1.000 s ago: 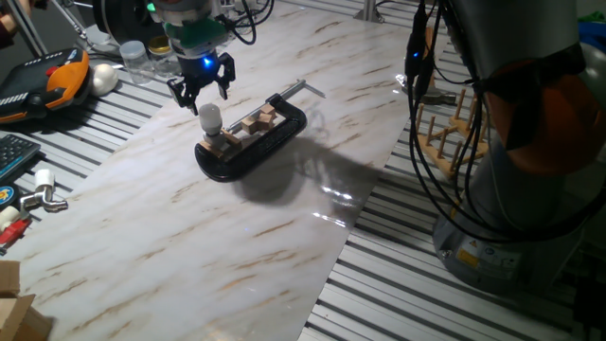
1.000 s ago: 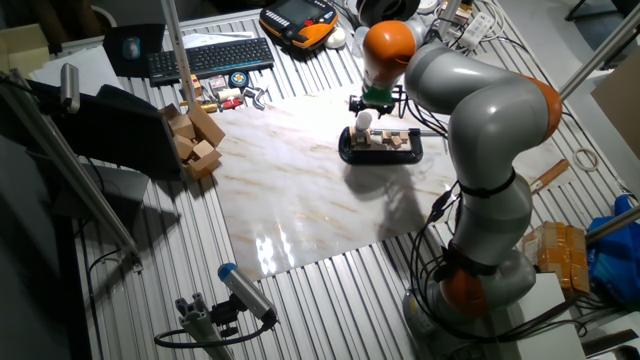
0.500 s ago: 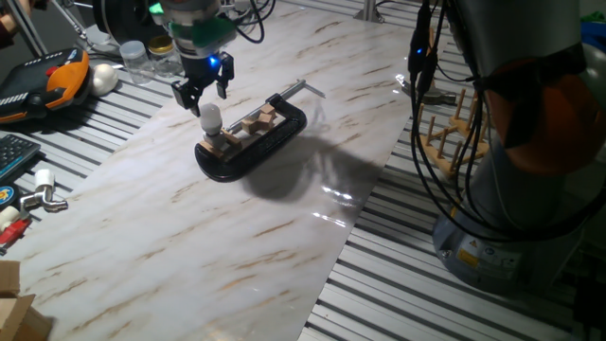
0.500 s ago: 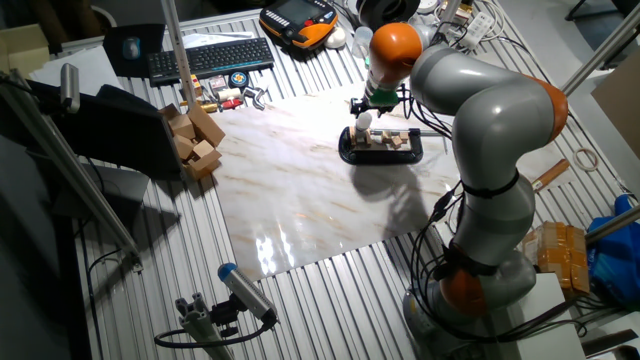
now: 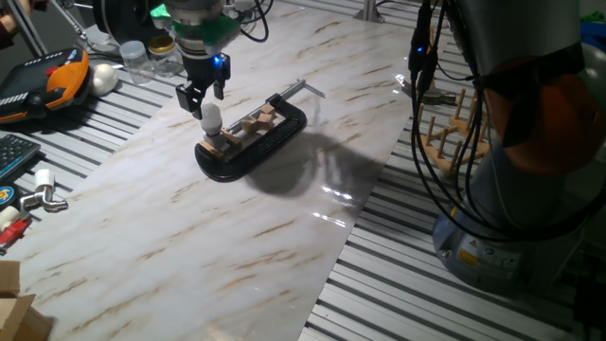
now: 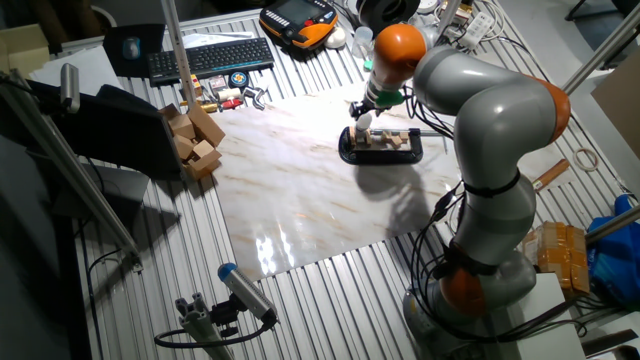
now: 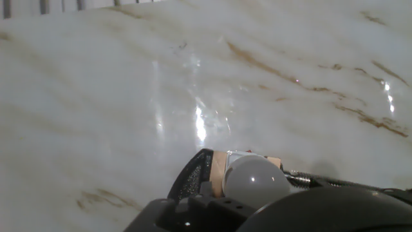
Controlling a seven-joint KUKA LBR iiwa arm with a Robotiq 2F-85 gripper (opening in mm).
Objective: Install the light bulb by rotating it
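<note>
Over the last second the tool (image 5: 202, 92), fingers narrowed but ungripped, turned above the light bulb (image 5: 210, 117), seated upright in the black clamp (image 5: 254, 142) upper left; grasp judged imminent.

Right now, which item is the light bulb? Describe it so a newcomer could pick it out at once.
Find the marble board and the black clamp lying on it. The bulb stands upright at the clamp's end nearest the gripper, which hangs just above it. It is a small frosted white globe, unlike the tan wooden blocks beside it in the clamp and the larger white ball off the board.
</note>
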